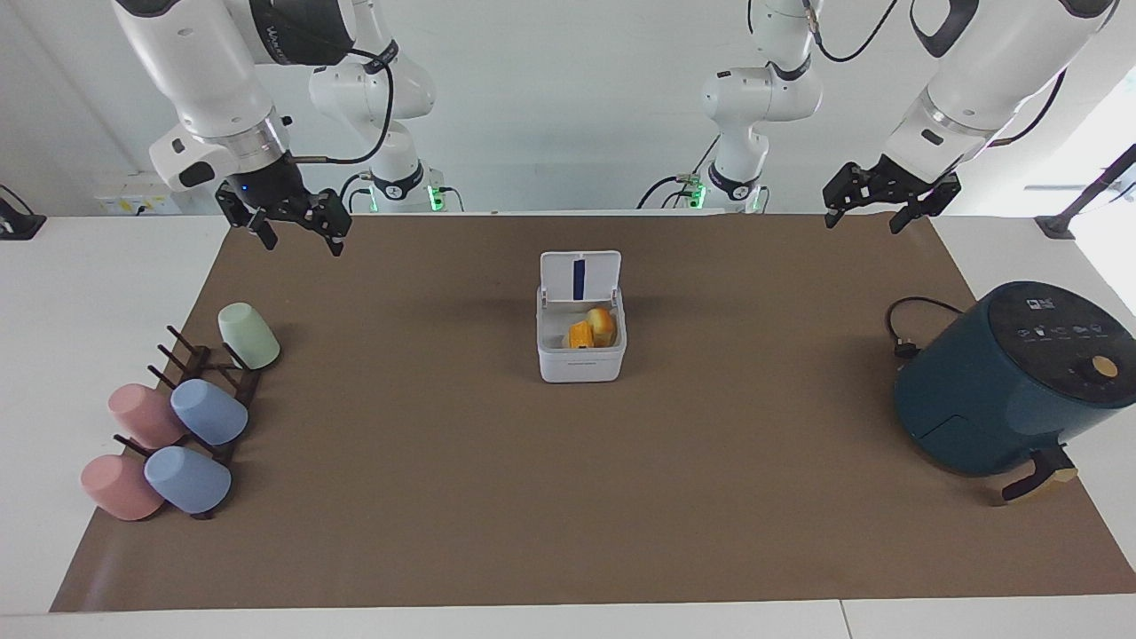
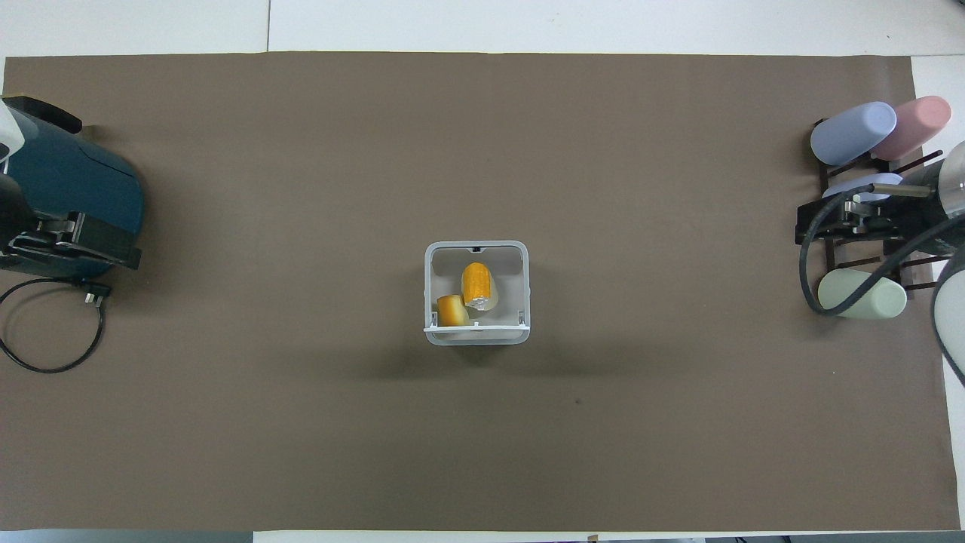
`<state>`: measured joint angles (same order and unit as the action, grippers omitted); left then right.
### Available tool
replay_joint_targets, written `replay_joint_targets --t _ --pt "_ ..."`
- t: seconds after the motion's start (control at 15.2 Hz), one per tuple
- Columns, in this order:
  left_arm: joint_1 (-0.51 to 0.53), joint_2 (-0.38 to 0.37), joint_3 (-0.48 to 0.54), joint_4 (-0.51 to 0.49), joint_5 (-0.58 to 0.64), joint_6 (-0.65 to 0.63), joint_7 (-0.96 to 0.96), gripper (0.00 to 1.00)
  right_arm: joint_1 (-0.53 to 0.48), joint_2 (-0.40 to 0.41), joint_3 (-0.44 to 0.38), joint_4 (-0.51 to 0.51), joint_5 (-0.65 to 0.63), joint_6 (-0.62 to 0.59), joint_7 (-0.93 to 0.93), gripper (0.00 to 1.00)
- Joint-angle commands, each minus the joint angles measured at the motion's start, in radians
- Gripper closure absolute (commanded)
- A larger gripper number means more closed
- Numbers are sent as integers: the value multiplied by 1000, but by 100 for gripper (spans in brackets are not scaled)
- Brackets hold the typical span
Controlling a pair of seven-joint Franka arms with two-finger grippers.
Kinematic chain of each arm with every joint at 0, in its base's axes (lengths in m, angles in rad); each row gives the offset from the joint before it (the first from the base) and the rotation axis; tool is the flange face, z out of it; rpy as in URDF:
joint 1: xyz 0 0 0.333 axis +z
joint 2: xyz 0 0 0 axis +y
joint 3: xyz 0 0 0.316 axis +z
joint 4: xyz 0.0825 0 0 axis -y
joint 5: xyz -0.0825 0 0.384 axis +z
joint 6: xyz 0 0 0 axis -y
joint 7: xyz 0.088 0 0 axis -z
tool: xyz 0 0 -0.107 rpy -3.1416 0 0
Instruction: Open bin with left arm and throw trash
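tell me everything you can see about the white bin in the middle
The bin is a small white-grey box with rounded corners, plastic by its look, standing upright on the brown mat mid-table. Its hinged lid stands open on the edge nearer the robots, with a dark blue strip on its inner face. Inside lie an orange oblong and a yellow-orange wedge, with a pale lump partly hidden under them. No gripper touches it.

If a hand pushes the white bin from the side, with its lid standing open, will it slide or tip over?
The bin probably slides: it is a squat cube, flat on the brown mat. It looks light, holding only small trash. A push high on the upright lid might tilt it or fold the lid shut.
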<state>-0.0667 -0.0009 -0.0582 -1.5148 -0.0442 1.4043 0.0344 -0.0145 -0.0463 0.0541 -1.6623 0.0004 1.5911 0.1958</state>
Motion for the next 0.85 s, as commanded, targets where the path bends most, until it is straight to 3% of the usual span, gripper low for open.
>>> replay_joint_targets --t 0.0,0.79 --pt "-18 -31 6 -38 7 31 -27 0 -21 9 10 33 -16 -37 -24 0" --pt "-13 -28 1 -31 7 27 -25 0 -12 3 12 15 -17 -26 -13 0"
